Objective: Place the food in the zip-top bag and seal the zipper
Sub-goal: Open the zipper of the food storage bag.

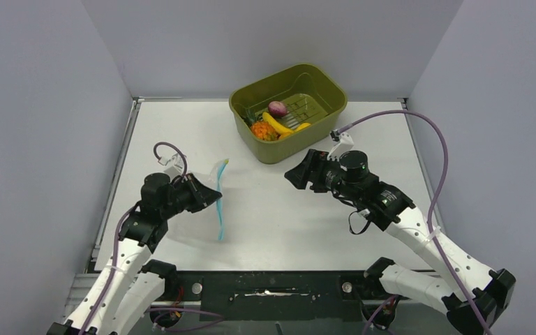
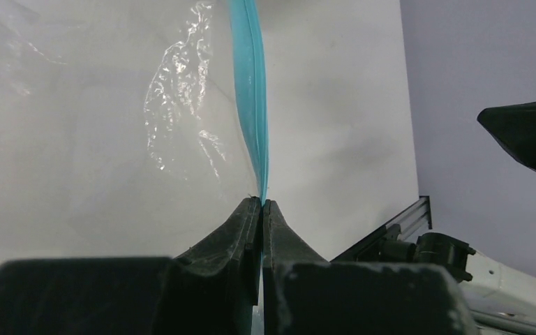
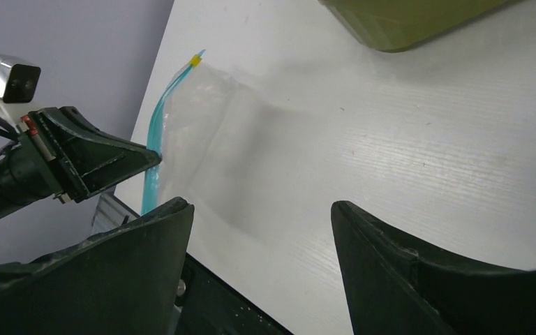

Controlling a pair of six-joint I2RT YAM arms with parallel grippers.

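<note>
The clear zip-top bag [image 2: 181, 118] hangs on edge above the table, its teal zipper [image 1: 220, 206] running toward the near edge. My left gripper [image 1: 211, 193] is shut on the zipper strip [image 2: 252, 84], with the fingertips [image 2: 262, 202] pinching it. The bag [image 3: 206, 132] and its zipper [image 3: 155, 125] also show in the right wrist view. My right gripper [image 1: 294, 174] is open and empty [image 3: 262, 206], in the air to the right of the bag and facing it. The food lies in the basin: a purple-pink piece [image 1: 277, 108], a banana [image 1: 277, 124], an orange fruit [image 1: 263, 130] and a yellow-orange piece [image 1: 301, 127].
The olive-green basin [image 1: 324, 84] stands at the back centre of the white table, just behind my right gripper; its wall shows in the right wrist view [image 3: 405, 24]. Grey walls close in the left, right and back sides. A black frame rail [image 1: 272, 286] runs along the near edge.
</note>
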